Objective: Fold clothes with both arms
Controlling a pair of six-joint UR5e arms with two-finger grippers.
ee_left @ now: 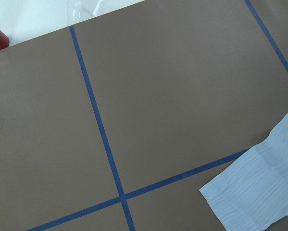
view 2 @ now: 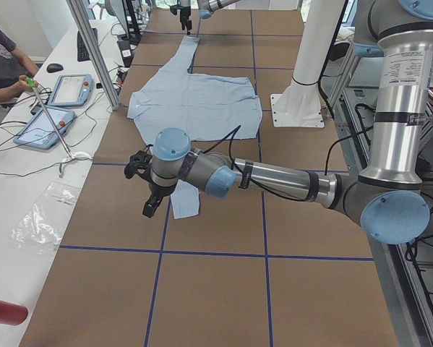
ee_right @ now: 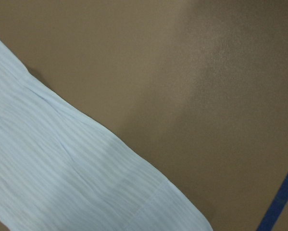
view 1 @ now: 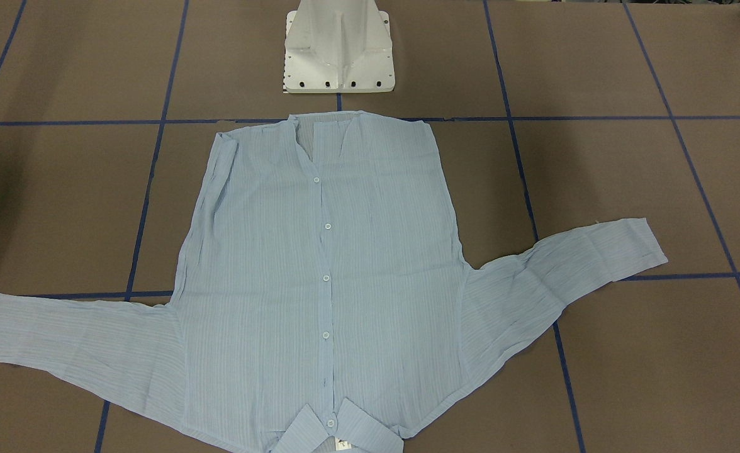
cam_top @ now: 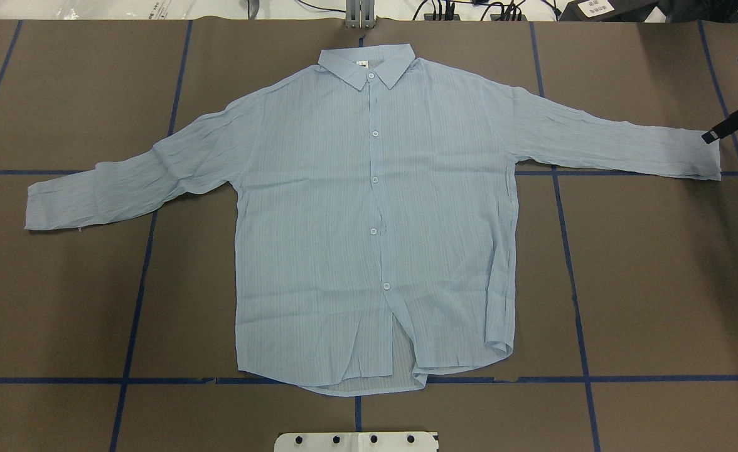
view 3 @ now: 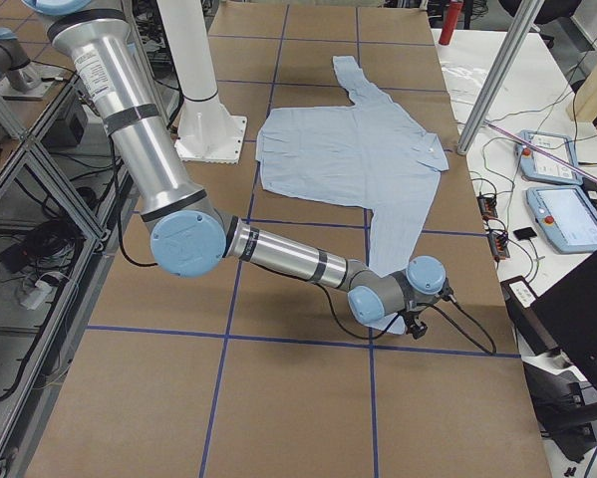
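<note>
Shirt: The shirt is laid flat on the table, front up and buttoned. Its hem is turned toward the pedestal and its collar away, so the body is centred between the two arms.

Sleeves: Both are spread wide to either side, so that each cuff lies on the side of the arm that would take it.

Left gripper: It is held high over the table, just beside the left cuff. Whether its fingers are spread or pressed together cannot be told.

Right gripper: It is held close over the right cuff, and the sleeve fills the corner of its wrist view. Its state cannot be told either.

Stage: No fold is seen, so the task is judged to be at its start.

Next: The cuffs are judged likely to be pinched and carried inward over the body.

Risk: The thin, crinkly cloth may bunch or slip when it is lifted.
</note>
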